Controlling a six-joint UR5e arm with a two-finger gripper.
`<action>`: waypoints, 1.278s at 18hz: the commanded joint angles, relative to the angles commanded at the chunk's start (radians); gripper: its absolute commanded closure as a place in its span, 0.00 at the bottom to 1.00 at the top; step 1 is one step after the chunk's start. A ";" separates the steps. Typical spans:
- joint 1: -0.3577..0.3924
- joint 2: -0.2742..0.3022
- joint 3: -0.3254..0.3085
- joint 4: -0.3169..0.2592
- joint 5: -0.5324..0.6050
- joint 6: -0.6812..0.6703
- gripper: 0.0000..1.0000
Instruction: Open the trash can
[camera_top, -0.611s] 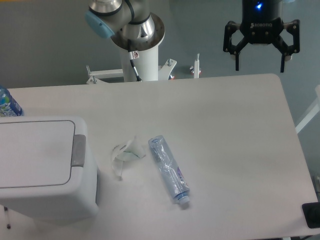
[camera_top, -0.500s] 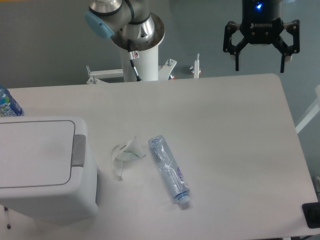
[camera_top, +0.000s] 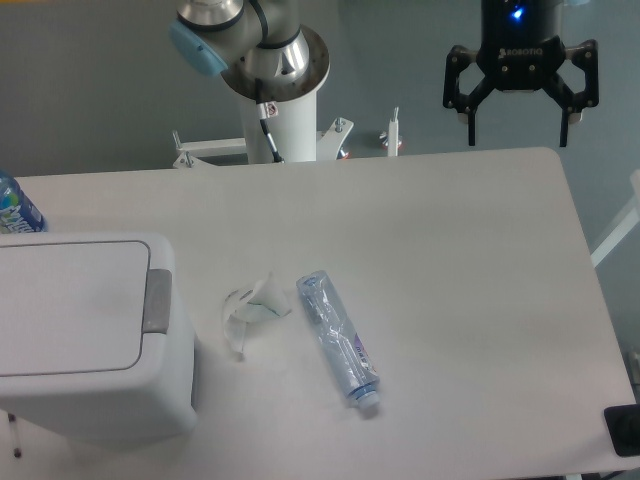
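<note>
Camera's fixed view is showing the gripper (camera_top: 518, 127) hanging with fingers spread wide and empty over the table's (camera_top: 450, 260) far edge at two o'clock. The trash can (camera_top: 85, 340), a boxy matte-white plastic bin with rounded corners, is sitting well apart at eight o'clock, lid flat and closed, its grey push tab (camera_top: 156, 300) running lengthwise along the lid's right edge.

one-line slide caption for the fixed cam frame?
Open gripper hovers beyond the table's far edge; trash can lid shut, plastic tube lying alongside.
</note>
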 joint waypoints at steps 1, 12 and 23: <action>-0.037 -0.014 0.003 0.006 0.049 -0.020 0.00; -0.310 -0.106 0.068 0.012 0.184 -0.543 0.00; -0.427 -0.183 0.064 0.031 -0.085 -0.904 0.00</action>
